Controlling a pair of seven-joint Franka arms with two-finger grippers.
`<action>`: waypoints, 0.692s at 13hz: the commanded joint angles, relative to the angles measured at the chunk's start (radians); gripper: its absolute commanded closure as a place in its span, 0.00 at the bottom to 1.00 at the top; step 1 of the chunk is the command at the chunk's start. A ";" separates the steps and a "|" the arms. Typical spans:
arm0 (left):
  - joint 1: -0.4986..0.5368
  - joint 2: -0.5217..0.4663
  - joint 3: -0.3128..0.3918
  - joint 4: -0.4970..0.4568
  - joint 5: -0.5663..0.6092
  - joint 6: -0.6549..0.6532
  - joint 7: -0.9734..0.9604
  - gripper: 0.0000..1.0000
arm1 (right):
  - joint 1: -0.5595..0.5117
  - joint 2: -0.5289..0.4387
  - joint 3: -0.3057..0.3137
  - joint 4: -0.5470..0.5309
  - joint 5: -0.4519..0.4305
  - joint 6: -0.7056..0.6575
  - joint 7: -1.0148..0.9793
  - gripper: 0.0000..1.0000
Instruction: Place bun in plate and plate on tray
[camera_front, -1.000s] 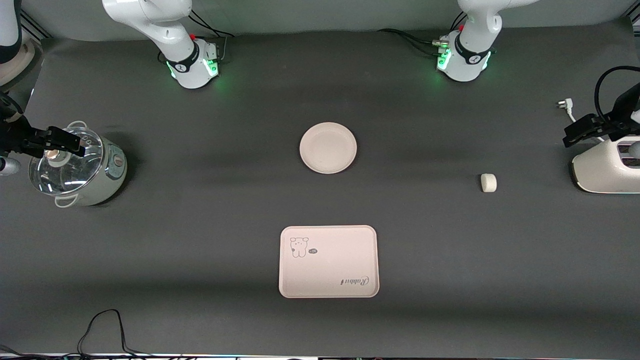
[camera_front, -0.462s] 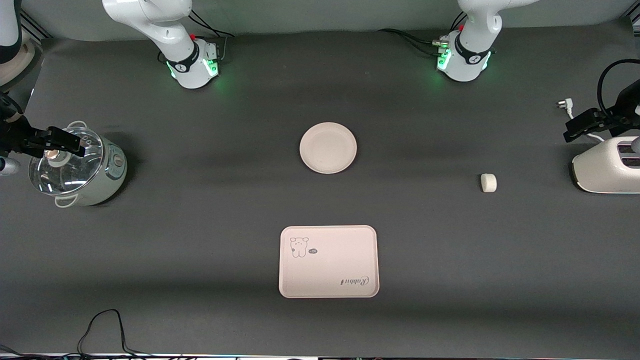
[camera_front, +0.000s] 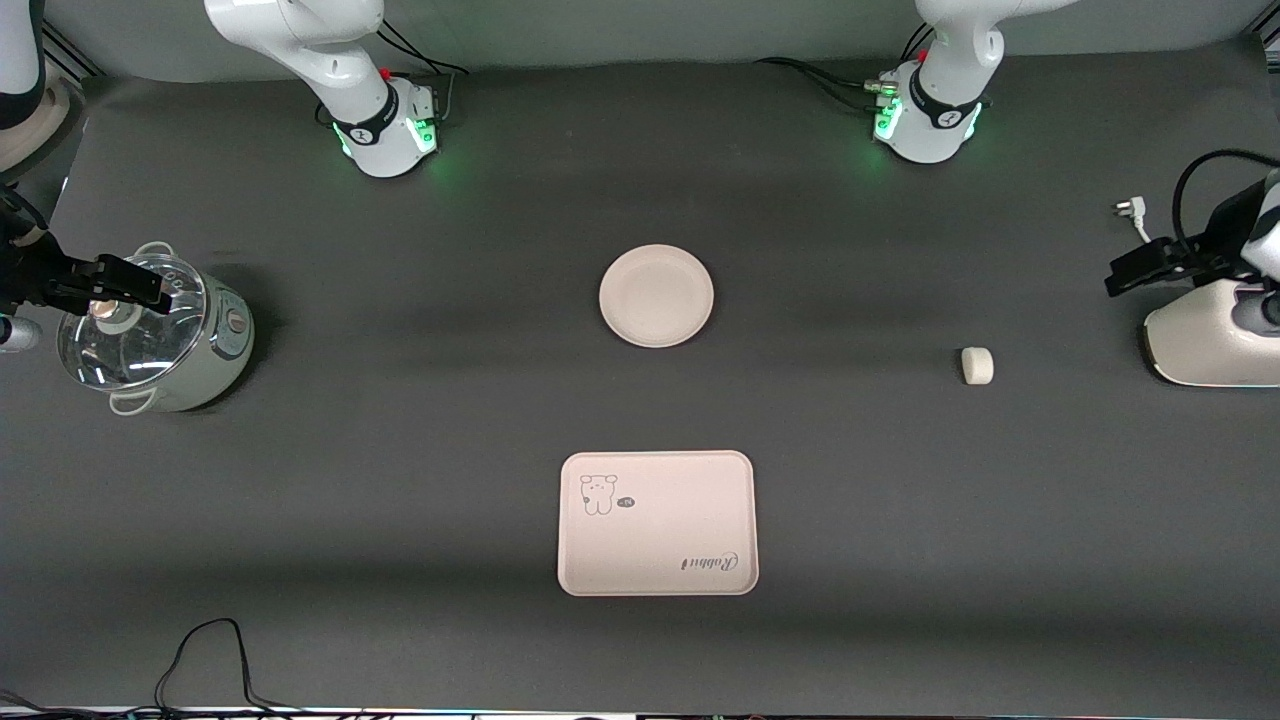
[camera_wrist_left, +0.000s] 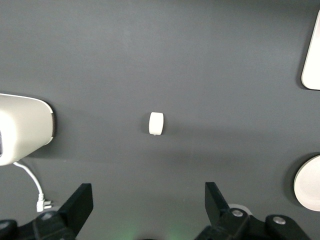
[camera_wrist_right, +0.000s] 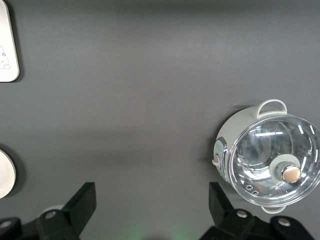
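Note:
The small white bun lies on the dark mat toward the left arm's end of the table. The round cream plate sits mid-table, and the rectangular tray with the bear drawing lies nearer the front camera than the plate. My left gripper hangs open and empty above the mat beside the toaster; the bun shows ahead of its fingers, well apart from them. My right gripper is open and empty, high beside the glass-lidded pot.
A white toaster with a loose plug stands at the left arm's end. The pot stands at the right arm's end. A black cable lies near the table's front edge. Bare mat surrounds plate, tray and bun.
My left gripper has shifted from over the toaster a little toward the bun. The right arm, bun, plate and tray have not moved.

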 joint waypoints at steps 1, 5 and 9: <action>0.001 -0.011 -0.002 -0.172 -0.017 0.158 0.021 0.00 | 0.015 -0.023 -0.004 -0.021 -0.023 0.004 0.027 0.00; -0.004 0.006 -0.003 -0.434 -0.014 0.466 0.022 0.00 | 0.015 -0.023 -0.004 -0.023 -0.023 0.004 0.027 0.00; -0.007 0.101 -0.003 -0.646 -0.008 0.799 0.022 0.00 | 0.015 -0.021 -0.004 -0.023 -0.023 0.004 0.027 0.00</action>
